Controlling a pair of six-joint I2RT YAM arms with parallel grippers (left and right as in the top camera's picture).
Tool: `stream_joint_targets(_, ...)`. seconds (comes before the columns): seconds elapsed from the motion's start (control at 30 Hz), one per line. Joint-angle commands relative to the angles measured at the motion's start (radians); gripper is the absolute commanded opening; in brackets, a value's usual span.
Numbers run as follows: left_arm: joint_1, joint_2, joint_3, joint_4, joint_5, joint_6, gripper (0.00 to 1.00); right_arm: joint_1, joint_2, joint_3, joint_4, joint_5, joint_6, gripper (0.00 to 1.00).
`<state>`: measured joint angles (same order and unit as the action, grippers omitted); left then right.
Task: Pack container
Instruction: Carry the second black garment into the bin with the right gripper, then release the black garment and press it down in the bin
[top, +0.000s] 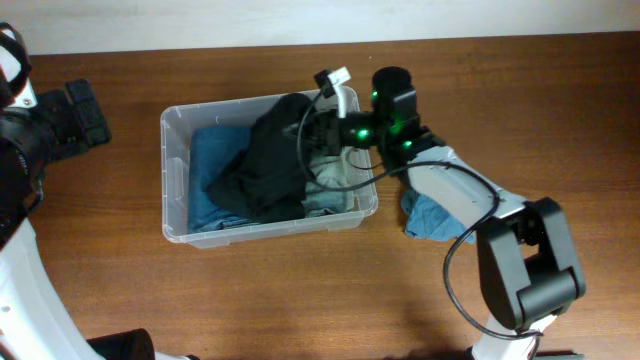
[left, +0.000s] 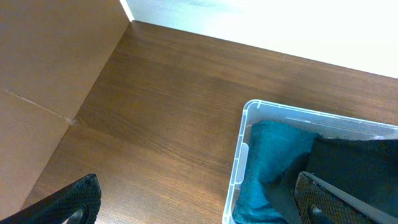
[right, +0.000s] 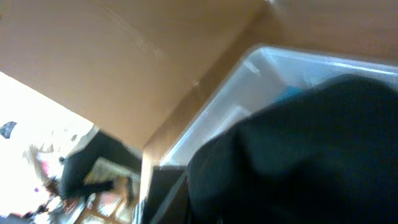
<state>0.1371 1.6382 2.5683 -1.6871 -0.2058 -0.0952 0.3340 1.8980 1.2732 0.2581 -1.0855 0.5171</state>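
Observation:
The clear plastic container (top: 172, 180) stands mid-table and holds a teal cloth (top: 210, 160), a black garment (top: 265, 160) and a pale cloth (top: 335, 185). My right gripper (top: 322, 128) is over the container's far right part, in the bunched top of the black garment, and seems shut on it. In the right wrist view the garment (right: 311, 143) fills the lower right and hides the fingertips, with the container wall (right: 261, 59) behind. My left gripper (top: 85, 112) is open and empty, left of the container. The left wrist view shows its spread fingers (left: 196, 186) and the container rim (left: 239, 162).
A blue cloth (top: 432, 218) lies on the table right of the container, partly under my right arm. A brown cardboard wall (left: 50, 68) stands at the far left. The table's back edge meets a white wall.

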Motion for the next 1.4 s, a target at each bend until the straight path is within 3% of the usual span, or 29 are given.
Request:
stream_joint_targets(0.0,0.003,-0.011,0.001,0.000,0.003,-0.006,0.99,-0.097,0.001,0.008,-0.065,-0.002,-0.050,0.04)
stream_joint_targets(0.3,0.003,-0.011,0.001,0.000,0.003,-0.006,0.99,-0.127,0.001,0.014,-0.047,-0.038,-0.055,0.04)
stream_joint_targets(0.37,0.003,-0.011,0.001,0.000,0.003,-0.006,0.99,-0.086,0.001,0.018,0.064,-0.052,0.017,0.04)
stream_joint_targets(0.5,0.003,-0.011,0.001,0.000,0.003,-0.005,0.99,0.027,0.001,0.018,0.500,-0.029,0.228,0.04)
stream_joint_targets(0.6,0.003,-0.011,0.001,0.000,0.003,-0.005,0.99,0.088,0.001,0.018,0.684,0.056,0.338,0.04)
stream_joint_targets(0.77,0.003,-0.011,0.001,0.000,0.003,-0.006,1.00,0.093,0.001,0.018,0.563,0.070,0.304,0.04)
stream_joint_targets(0.83,0.003,-0.011,0.001,0.000,0.003,-0.006,1.00,0.076,0.001,0.017,0.429,0.056,0.199,0.04)
stream_joint_targets(0.93,0.003,-0.011,0.001,0.000,0.003,-0.005,0.99,0.015,0.001,0.017,0.086,0.048,-0.058,0.04)
stream_joint_targets(1.0,0.003,-0.011,0.001,0.000,0.003,-0.005,0.99,-0.018,0.003,0.017,-0.003,0.050,-0.144,0.04)
stream_joint_targets(1.3,0.003,-0.011,0.001,0.000,0.003,-0.006,0.99,-0.130,0.003,0.018,-0.042,-0.071,-0.192,0.06)
stream_joint_targets(1.37,0.003,-0.011,0.001,0.000,0.003,-0.006,0.99,-0.131,0.003,0.018,-0.042,-0.117,-0.192,0.43)
